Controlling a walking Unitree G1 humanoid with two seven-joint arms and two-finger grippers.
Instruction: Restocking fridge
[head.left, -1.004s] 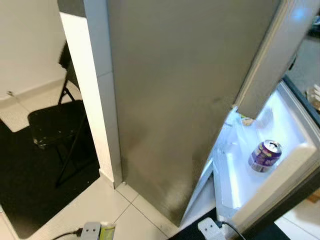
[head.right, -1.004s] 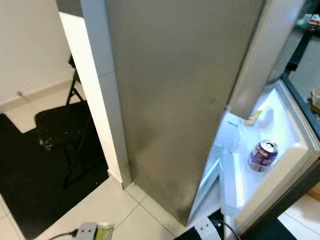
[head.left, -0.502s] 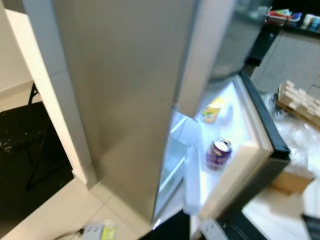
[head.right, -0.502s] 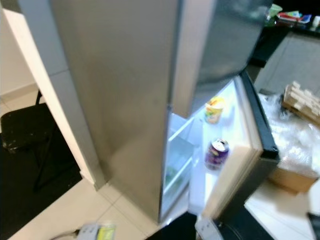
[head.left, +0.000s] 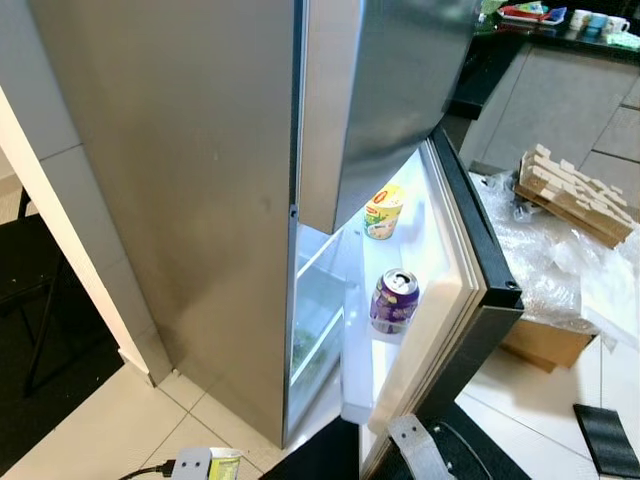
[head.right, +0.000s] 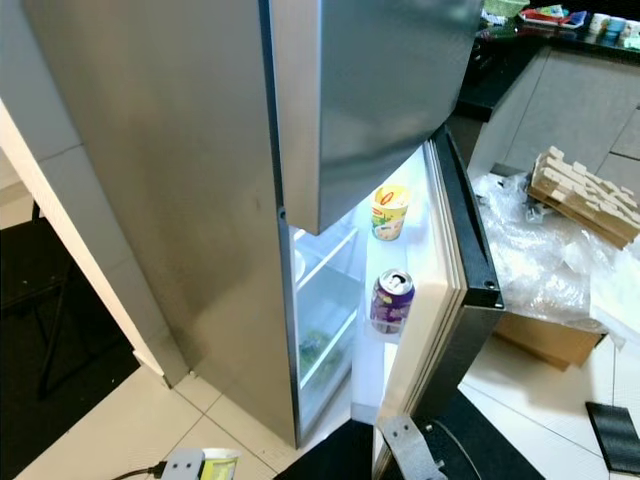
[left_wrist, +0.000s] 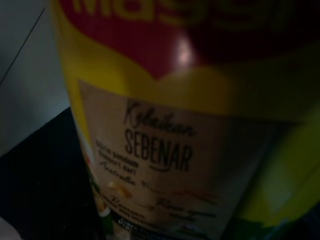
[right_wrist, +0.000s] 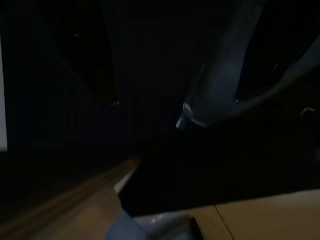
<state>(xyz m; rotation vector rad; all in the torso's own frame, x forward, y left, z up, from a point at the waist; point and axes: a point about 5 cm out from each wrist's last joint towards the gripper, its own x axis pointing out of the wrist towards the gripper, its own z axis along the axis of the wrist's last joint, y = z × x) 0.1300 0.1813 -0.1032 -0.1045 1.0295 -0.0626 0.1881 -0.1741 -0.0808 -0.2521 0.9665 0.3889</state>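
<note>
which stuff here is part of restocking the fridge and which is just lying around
Belongs to the job:
- open fridge door
- purple can on the door shelf
- yellow noodle cup on the door shelf
- yellow Maggi cup, close before the left wrist camera

Just lying about:
- plastic wrap
- wooden blocks
- cardboard box
- folding chair

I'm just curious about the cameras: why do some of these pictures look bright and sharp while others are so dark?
Left and right eye views: sharp, with the open fridge lit from within, so the can and cup show clearly. Left wrist view: dim and soft, very close to a yellow packet whose print is still readable. Right wrist view: nearly black, little to make out.
</note>
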